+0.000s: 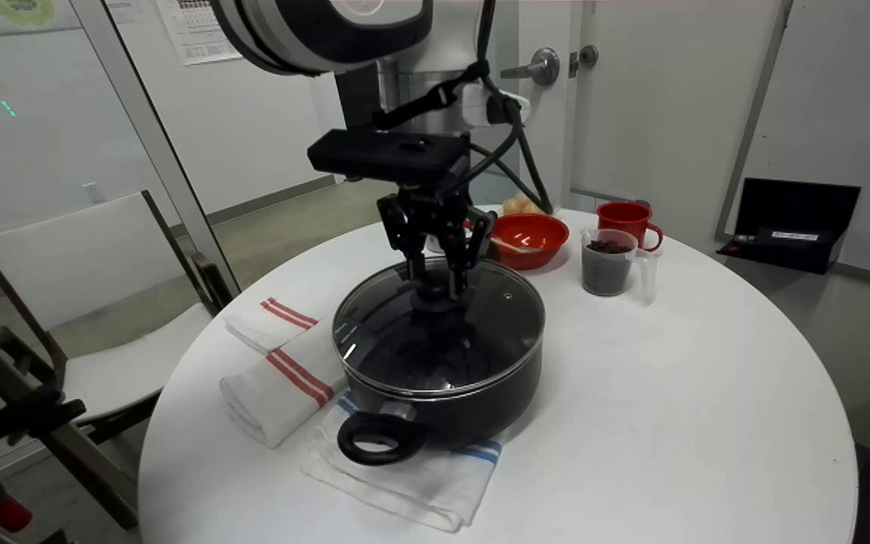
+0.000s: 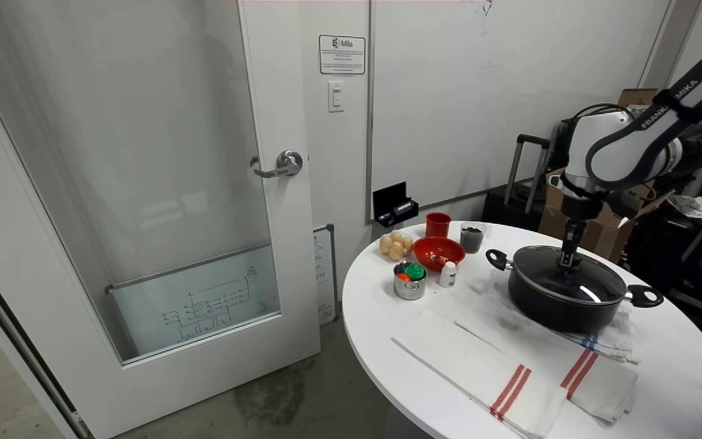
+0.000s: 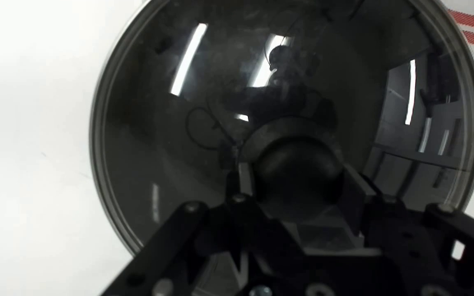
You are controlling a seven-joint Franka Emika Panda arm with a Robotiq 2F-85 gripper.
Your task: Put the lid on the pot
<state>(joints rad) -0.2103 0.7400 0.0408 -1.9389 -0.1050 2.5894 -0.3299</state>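
Note:
The clear glass lid (image 1: 374, 332) lies level on top of the wide black pot (image 1: 480, 415), its metal rim along the pot's rim. The lid (image 2: 537, 268) and the pot (image 2: 558, 314) look the same in an exterior view. My gripper (image 1: 436, 291) points straight down at the lid's centre; it also shows here (image 2: 566, 262). In the wrist view my gripper's fingers (image 3: 296, 166) stand on both sides of the dark knob and seem to touch it. The lid (image 3: 150, 123) fills most of that view; the pot's inside shows only darkly through the glass.
The pot stands on a blue-striped towel (image 1: 412, 491). Red-striped towels (image 1: 276, 393) lie beside it. A red bowl (image 1: 529, 245), a measuring cup (image 1: 606, 272) and a red mug (image 1: 624, 215) stand behind. A metal cup (image 2: 409, 289) and a white bottle (image 2: 448, 275) stand near the bowl.

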